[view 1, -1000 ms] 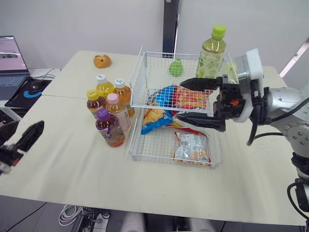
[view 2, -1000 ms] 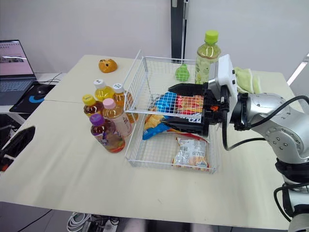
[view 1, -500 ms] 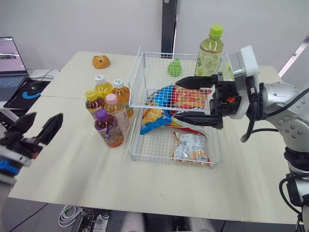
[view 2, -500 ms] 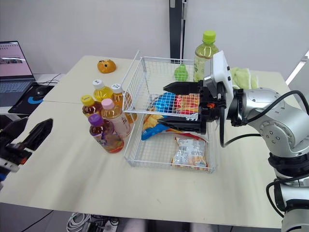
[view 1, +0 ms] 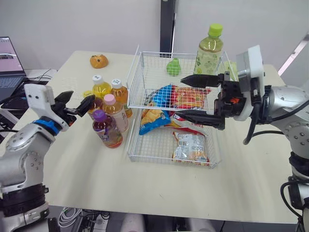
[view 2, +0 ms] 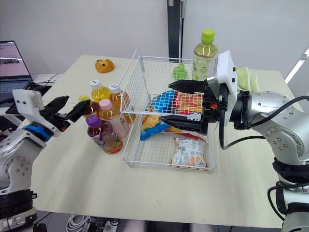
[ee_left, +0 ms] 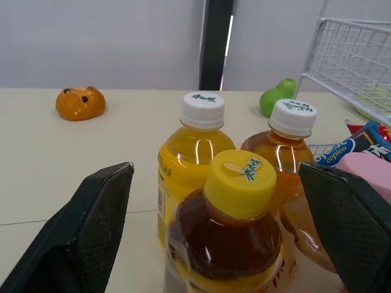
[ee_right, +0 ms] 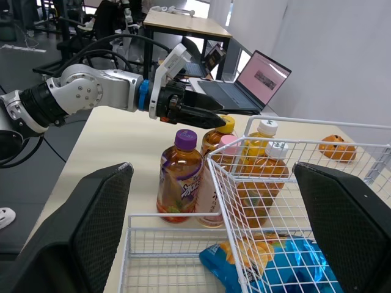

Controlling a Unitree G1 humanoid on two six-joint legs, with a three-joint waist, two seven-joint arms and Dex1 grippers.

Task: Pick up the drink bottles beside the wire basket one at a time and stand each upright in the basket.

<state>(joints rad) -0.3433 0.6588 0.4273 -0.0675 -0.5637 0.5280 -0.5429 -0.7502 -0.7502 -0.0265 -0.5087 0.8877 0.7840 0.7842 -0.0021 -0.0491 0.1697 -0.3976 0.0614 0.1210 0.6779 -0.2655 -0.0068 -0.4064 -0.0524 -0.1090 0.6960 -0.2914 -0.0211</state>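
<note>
Standing in a tight cluster on the table, just beside the left wall of the wire basket, are the five drink bottles. All are upright and none is in the basket yet. The yellow-capped bottle is the one nearest my left gripper. In the left wrist view it sits between my two spread fingers, a little ahead of them, and neither finger touches it. Behind it are the white-capped yellow bottle and the white-capped amber bottle, side by side. The pink-capped bottle and the purple-capped bottle stand on the near side of the cluster, and the purple one is closest to the table's front edge.

My right gripper hangs over the basket with its fingers wide apart and holds nothing. It points toward the bottles from the far side of the basket's left wall. Snack bags lie in the basket, and a green pear-shaped toy sits near its back. A tall green-capped bottle stands at the basket's far right corner; I cannot tell whether it is inside or behind. An orange toy lies well apart at the table's far left, and a laptop sits beyond the table's left edge.
</note>
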